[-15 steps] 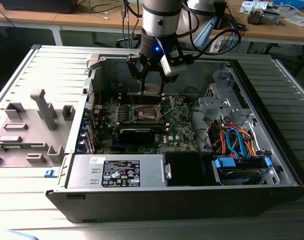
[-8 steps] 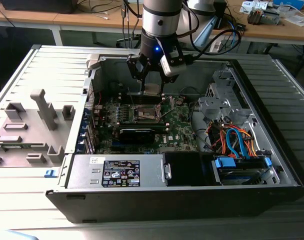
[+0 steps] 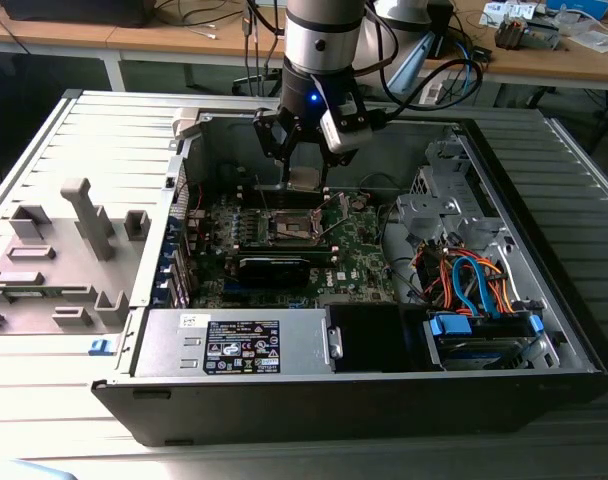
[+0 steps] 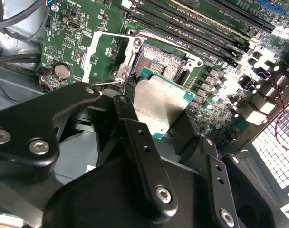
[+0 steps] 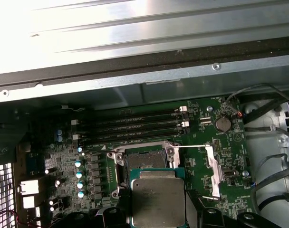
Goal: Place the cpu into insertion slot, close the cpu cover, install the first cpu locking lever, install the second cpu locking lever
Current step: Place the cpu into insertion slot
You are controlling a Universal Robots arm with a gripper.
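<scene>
Exterior view first: peering into the open computer case (image 3: 384, 400) and finding the gripper (image 3: 304, 172) clamped on the cpu (image 3: 304, 181), carried flat, metal top up, showing at twelve o'clock of the insertion slot (image 3: 294, 228) and raised off the motherboard (image 3: 359, 250). Not seated yet, by the look of it. Over to both wrist views: pinched by two opposite edges between the black fingers (image 4: 185, 130), probably to keep the underside untouched and the chip level for a straight drop. Overlapping the slot's near rim in these pictures, yet apart from it. Also spotting the cpu cover (image 5: 212, 164) flipped back off the slot toward the coin battery (image 5: 223, 124), three o'clock of the slot in the exterior view's terms, presumably thrown open to leave the dark socket centre bare for the chip.
</scene>
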